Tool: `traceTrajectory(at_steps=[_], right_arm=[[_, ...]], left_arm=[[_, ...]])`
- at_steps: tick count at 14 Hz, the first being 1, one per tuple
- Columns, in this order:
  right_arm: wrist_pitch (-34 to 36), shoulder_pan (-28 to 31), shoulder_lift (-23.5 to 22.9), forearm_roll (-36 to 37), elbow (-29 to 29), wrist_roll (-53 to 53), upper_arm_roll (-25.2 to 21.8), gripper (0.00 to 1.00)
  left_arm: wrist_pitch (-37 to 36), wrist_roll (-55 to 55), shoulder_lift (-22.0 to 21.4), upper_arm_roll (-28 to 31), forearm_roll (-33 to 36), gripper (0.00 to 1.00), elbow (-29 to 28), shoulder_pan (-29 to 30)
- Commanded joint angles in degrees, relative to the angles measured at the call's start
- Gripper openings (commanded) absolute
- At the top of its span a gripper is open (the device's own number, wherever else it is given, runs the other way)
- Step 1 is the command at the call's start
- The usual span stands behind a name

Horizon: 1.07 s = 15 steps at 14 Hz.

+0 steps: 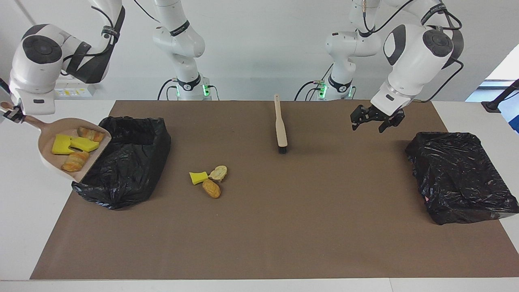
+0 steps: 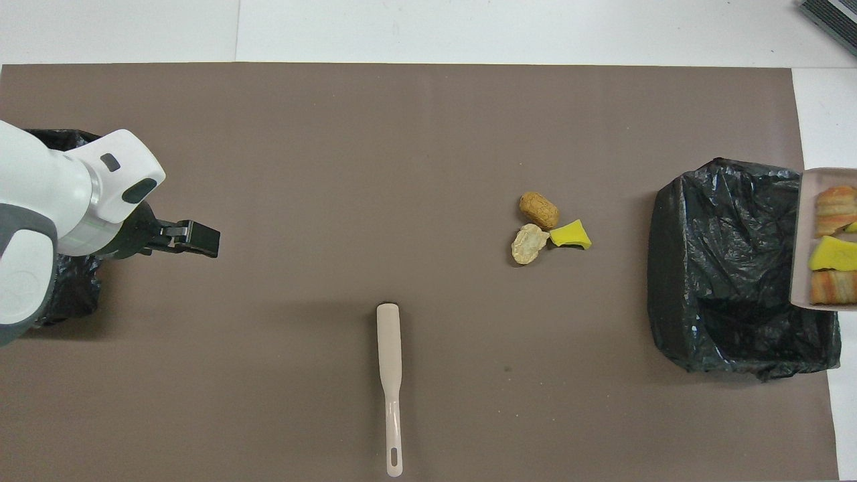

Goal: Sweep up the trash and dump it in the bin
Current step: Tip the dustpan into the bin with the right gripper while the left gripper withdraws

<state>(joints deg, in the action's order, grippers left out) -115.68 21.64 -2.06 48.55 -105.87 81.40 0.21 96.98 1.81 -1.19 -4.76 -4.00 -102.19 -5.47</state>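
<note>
My right gripper is shut on the handle of the beige dustpan, held in the air at the rim of the black-lined bin at the right arm's end. Trash lies in the pan: yellow sponge chunks and bread-like pieces. Three scraps lie on the mat: a yellow sponge, a pale piece and a brown piece. The brush lies alone on the mat. My left gripper hangs open and empty over the mat. In the overhead view: left gripper, brush, dustpan.
A second black-lined bin sits at the left arm's end of the brown mat, close under the left arm. White table shows around the mat. The brush lies nearer to the robots than the three loose scraps.
</note>
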Motion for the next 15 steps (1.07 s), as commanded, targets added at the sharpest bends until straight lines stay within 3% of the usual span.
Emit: traceTrajectory(at_steps=[1,5,15], right_arm=[[0.10,-0.37,0.21,3.12,0.40,0.08,0.15,0.00],[1.50,-0.72,0.30,6.72,0.58,-0.53,0.32,0.00],[8.19,-5.65,0.47,8.75,1.90,-2.12,0.41,0.00]], left_arm=[[-5.92,-3.39,0.84,-0.60,1.54,1.00,5.50,4.05],[-10.49,-3.22,0.92,-0.51,1.89,1.00,9.73,5.64],[-11.46,-3.04,0.13,-0.33,2.95,1.00,9.46,7.32]])
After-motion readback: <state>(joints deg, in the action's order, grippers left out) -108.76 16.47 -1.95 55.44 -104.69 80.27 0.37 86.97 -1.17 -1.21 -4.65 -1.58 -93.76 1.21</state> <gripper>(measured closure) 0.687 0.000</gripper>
